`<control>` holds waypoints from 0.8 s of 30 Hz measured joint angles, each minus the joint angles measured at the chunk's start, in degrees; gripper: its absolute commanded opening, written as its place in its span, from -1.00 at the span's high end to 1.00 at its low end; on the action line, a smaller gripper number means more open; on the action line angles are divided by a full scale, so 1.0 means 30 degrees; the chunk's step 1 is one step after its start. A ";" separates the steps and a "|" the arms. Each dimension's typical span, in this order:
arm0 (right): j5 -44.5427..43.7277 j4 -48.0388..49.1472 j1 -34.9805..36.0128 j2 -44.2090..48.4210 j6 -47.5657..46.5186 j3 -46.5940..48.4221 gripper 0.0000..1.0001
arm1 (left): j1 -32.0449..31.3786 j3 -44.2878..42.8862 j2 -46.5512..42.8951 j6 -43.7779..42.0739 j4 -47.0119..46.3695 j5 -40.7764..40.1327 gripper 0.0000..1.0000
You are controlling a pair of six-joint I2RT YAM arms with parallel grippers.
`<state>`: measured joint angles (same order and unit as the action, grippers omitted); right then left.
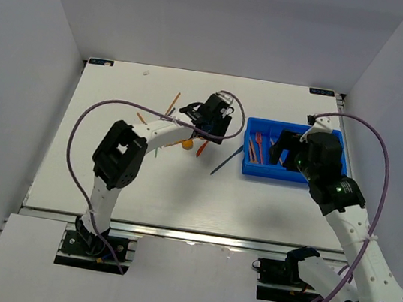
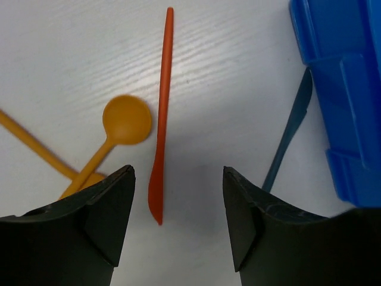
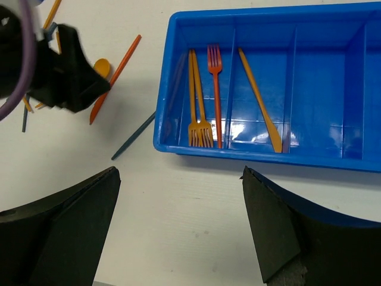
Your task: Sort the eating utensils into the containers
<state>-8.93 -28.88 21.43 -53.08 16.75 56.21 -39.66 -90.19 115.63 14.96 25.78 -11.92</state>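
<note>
The blue tray (image 1: 288, 178) lies at the right. In the right wrist view it (image 3: 321, 77) holds two orange forks (image 3: 199, 107), a red fork (image 3: 215, 89) and an orange knife (image 3: 260, 98). Loose on the table are a red-orange stick (image 2: 163, 107), an orange spoon (image 2: 122, 128), an orange stick (image 2: 36, 146) and a dark blue stick (image 2: 292, 131) beside the tray (image 2: 345, 89). My left gripper (image 2: 178, 179) is open and empty just above the table, the red-orange stick's tip between its jaws. My right gripper (image 3: 181, 185) is open and empty, above the table at the tray's near side.
More orange sticks (image 1: 174, 101) lie behind the left gripper (image 1: 209, 125). The dark blue stick (image 1: 227, 160) leans towards the tray's left wall. The right gripper (image 1: 285, 150) hangs over the tray. White walls enclose the table; purple cables loop over both arms.
</note>
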 measured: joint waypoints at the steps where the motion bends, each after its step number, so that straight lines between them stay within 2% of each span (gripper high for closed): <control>1: 0.0109 0.0000 0.0007 0.0175 0.0044 -0.0087 -0.75 | 0.0175 -0.0816 0.0787 -0.0219 0.0117 0.0291 -0.40; 8: 0.1042 -0.0430 0.0000 0.0721 0.0379 -0.0831 -0.73 | 0.1056 -0.6484 0.4969 -0.1588 0.1435 0.1304 -0.39; 13: 0.1457 -0.0532 0.0000 0.0852 0.0430 -0.0911 -0.73 | 0.1588 -0.9413 0.7380 -0.2135 0.2098 0.2011 -0.25; 16: 0.1683 -0.0539 0.0000 0.1086 0.0437 -0.0918 -0.72 | 0.1785 -0.9828 0.8211 -0.2251 0.2419 0.2171 -0.14; 21: 0.1923 -0.0554 0.0000 0.1341 0.0430 -0.0918 -0.72 | 0.1938 -0.9799 0.8502 -0.2288 0.2514 0.2259 0.20; 24: 0.2047 -0.0554 0.0000 0.1421 0.0437 -0.0918 -0.71 | 0.1945 -0.9712 0.8495 -0.2178 0.2528 0.2339 0.26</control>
<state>-2.79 -30.55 21.43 -48.82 18.06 53.45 -33.82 -119.33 141.12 8.43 33.36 -4.91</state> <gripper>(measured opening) 0.859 0.390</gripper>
